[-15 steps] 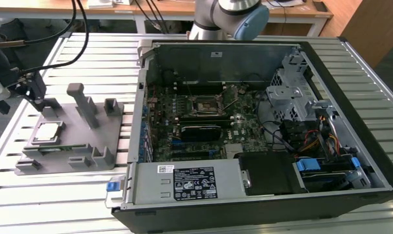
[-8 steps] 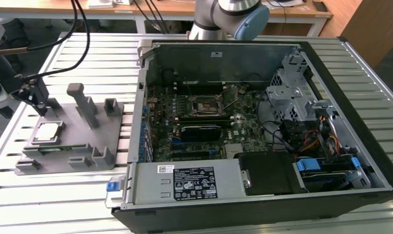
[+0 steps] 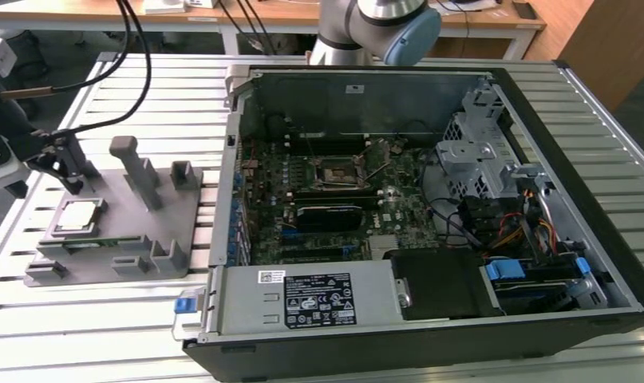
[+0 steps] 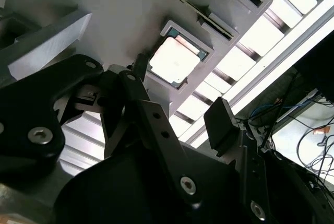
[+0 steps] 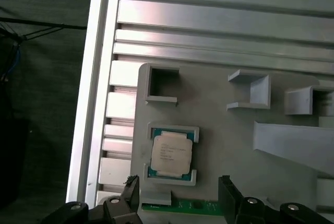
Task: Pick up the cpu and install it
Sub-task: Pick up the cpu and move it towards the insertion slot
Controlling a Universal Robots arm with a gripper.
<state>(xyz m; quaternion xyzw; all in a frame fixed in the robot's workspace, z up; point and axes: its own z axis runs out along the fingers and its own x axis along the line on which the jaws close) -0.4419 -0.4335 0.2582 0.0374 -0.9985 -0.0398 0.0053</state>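
Your black two-fingered hand (image 5: 178,195) hangs over the grey plastic fixture plate (image 5: 224,151), spread wide, holding nothing. Small square cpu (image 5: 169,152), silvery top, green edge, lies flat in that plate's nest, just ahead of the hand, centred on its gap.

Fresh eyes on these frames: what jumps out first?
The open computer case dominates the exterior view, its motherboard exposed. On that view's left, the cpu sits in a pocket of the grey fixture, with the gripper open close by it.
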